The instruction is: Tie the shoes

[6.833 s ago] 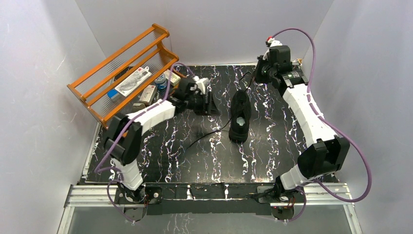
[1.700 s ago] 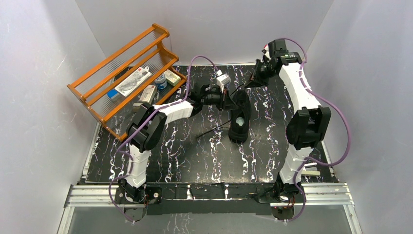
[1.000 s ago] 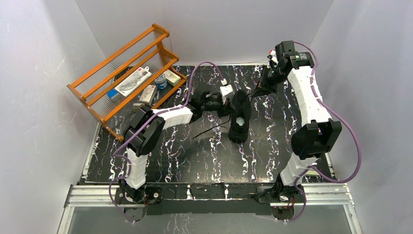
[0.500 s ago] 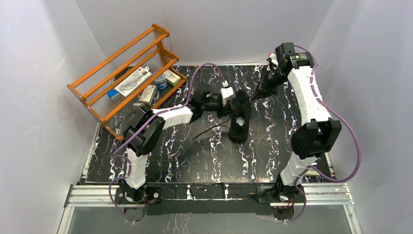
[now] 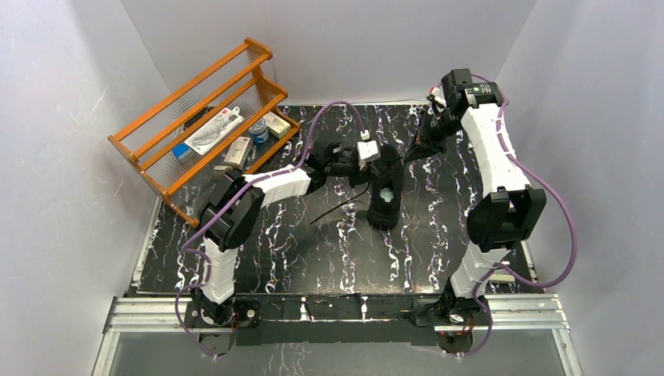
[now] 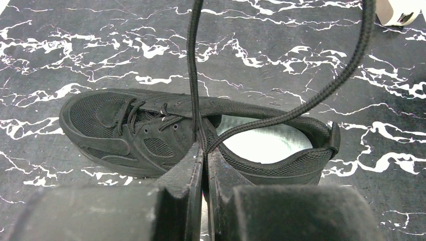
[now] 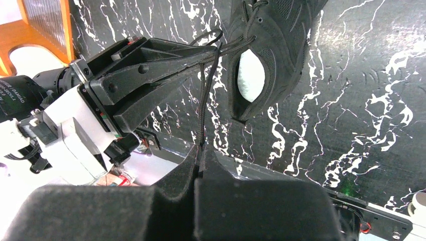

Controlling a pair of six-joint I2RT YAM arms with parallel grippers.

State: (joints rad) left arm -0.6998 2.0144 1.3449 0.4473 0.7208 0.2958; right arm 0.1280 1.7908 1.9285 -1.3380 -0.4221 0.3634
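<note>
The black shoe (image 5: pixel 384 197) lies on the marbled table, toe toward the back, and its pale insole (image 6: pixel 262 143) shows through the opening. My left gripper (image 6: pixel 204 148) hangs just above the shoe's tongue, shut on a black lace (image 6: pixel 192 55) that loops upward from its tips. In the top view the left gripper (image 5: pixel 384 162) is over the shoe's front. My right gripper (image 7: pixel 201 150) is shut on another lace strand (image 7: pixel 203 95) that runs taut toward the left gripper's fingers (image 7: pixel 150 75) and the shoe (image 7: pixel 279 45). The right gripper (image 5: pixel 416 150) hovers right of the toe.
An orange wooden rack (image 5: pixel 205 110) with small packets stands at the back left. One loose lace end (image 5: pixel 335 210) trails over the table left of the shoe. A small white block (image 5: pixel 501 276) lies by the right arm's base.
The left gripper has edged to the right over the shoe's front, and has closed on its lace. The right arm has hardly moved in the last second.
</note>
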